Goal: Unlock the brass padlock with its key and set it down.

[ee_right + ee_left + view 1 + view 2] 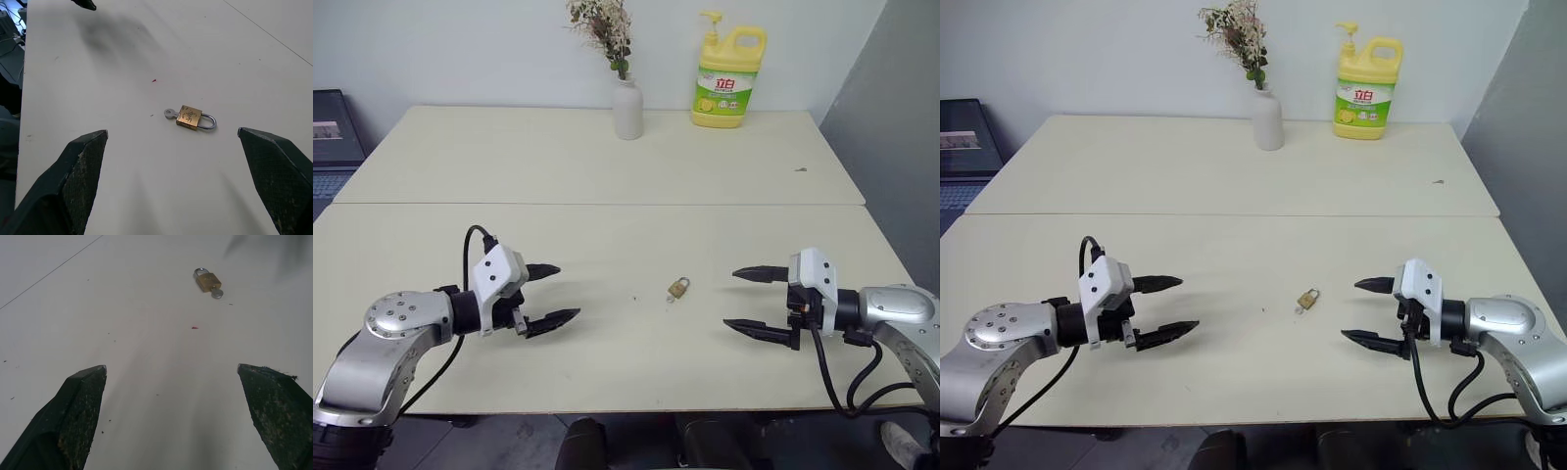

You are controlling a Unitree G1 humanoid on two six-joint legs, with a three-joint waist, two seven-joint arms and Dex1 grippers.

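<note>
On the near half of a cream table made of two tops butted along a seam, two robot arms face each other with one small lock lying flat between them. At the far edge stand one white vase of dried flowers and one yellow detergent bottle, both well apart from the work. Nearer, the left gripper and the right gripper hover just above the tabletop, each with its two black fingers spread wide and holding nothing. Between them rests the single brass padlock, which lies closer to the right gripper than to the left, so the right arm looks the likelier to reach it first. Its long axis runs slantwise across the table, with the silvery shackle toward the far side and the keyhole end toward the near edge. One key already sits in that keyhole, its round head sticking out from the body opposite the shackle, which appears shut. Smallest of all, one red speck marks the tabletop on the left gripper's side of the lock.
</note>
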